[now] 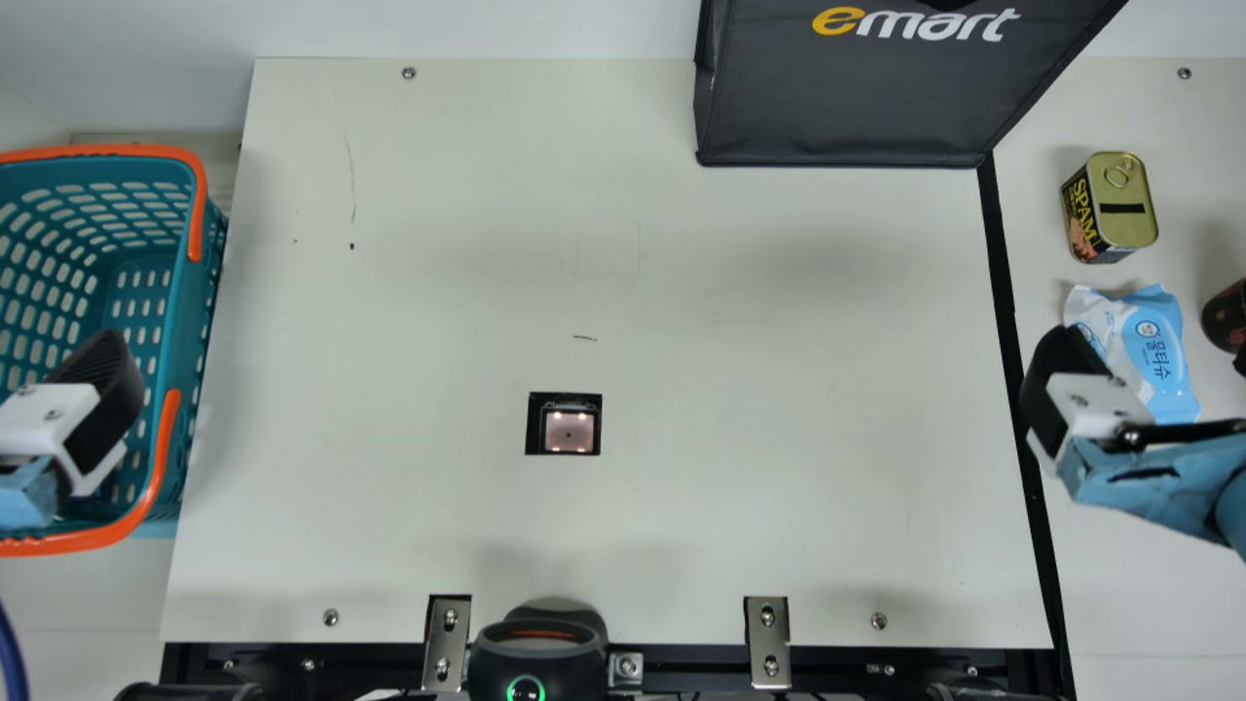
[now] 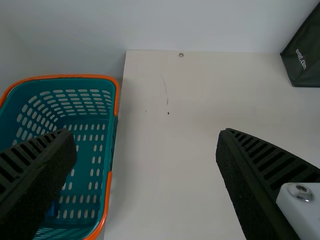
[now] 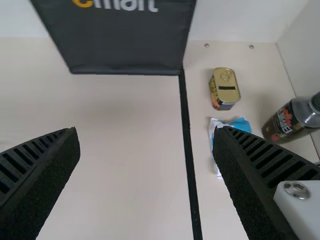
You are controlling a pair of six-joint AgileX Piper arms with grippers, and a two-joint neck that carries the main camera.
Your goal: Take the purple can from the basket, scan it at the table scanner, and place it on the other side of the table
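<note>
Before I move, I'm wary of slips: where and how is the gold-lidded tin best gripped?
Probably from above, with the right gripper across the long side walls of the tin: it stands upright, its lid longer than wide. That should also avoid the wipes pack by its near end.

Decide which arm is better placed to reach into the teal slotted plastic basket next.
Left, I judge. The left end effector is open and close by the basket, while the right end effector is on the opposite side, near the blue-and-white plastic wipes pack.
</note>
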